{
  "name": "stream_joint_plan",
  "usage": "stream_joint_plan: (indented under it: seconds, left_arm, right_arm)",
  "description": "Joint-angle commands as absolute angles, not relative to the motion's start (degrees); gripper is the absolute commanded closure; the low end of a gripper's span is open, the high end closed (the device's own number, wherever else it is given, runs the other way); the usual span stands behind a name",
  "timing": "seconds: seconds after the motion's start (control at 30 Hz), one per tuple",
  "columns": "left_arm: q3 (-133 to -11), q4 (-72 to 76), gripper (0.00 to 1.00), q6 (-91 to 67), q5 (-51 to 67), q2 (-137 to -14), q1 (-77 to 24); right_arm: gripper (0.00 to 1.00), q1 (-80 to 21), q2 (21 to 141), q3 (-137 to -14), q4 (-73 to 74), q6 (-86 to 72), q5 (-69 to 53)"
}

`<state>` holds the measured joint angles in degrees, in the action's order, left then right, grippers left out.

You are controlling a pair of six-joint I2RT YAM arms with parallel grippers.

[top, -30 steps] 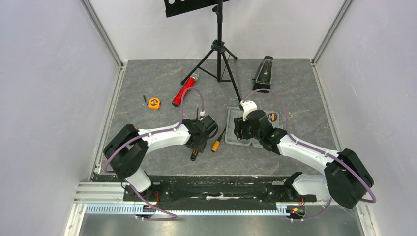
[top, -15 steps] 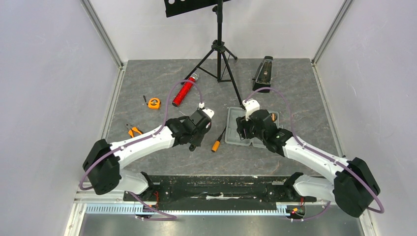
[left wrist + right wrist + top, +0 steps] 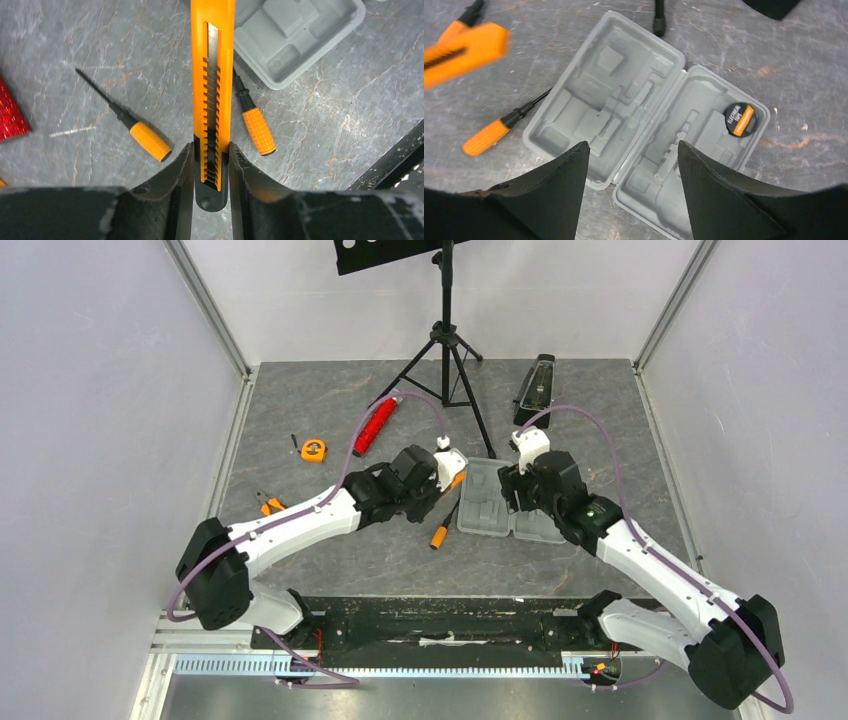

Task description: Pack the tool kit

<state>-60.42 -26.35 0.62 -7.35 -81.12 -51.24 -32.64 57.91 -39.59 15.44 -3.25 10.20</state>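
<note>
Pliers [image 3: 268, 504] on the table [image 3: 330, 570] just behind the left forearm. Case lying open and flat, recesses up. One screwdriver [image 3: 441, 528] lies just off its left edge, handle toward the bases. A second screwdriver [image 3: 148, 140] lies further left, seen whole only from the left wrist. Left gripper [image 3: 211, 150] is clamped on the black butt of an orange knife [image 3: 212, 75], whose far end is just left of the case, not over it. In the case only a black disc [image 3: 740, 119] with an orange label, right half. Right gripper [image 3: 634, 155] hovers above the hinge, fingers spread, nothing between them. Farther back: tape measure [image 3: 313, 449], red cylinder [image 3: 375, 426], tripod stand [image 3: 446, 350] with one foot just beside the case's far edge, metronome [image 3: 536, 388].
</note>
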Motion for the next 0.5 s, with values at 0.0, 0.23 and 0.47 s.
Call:
stream_joint_plan:
  seconds: [0.0, 0.23, 0.47]
  left_arm:
    - [-64.0, -23.1, 0.86, 15.0, 1.6, -82.2, -51.6]
    - [-64.0, -27.4, 0.85, 29.6, 8.4, -80.0, -51.5]
    - [-60.8, -28.7, 0.93, 37.9, 15.5, -75.2, -51.5]
  right_arm:
    - [0.31, -32.3, 59.3, -47.0, 19.8, 5.3, 0.3]
    - [0.31, -32.2, 60.2, -50.0, 20.9, 13.9, -11.5]
    - [0.34, -32.8, 56.9, -44.8, 18.5, 24.8, -24.0]
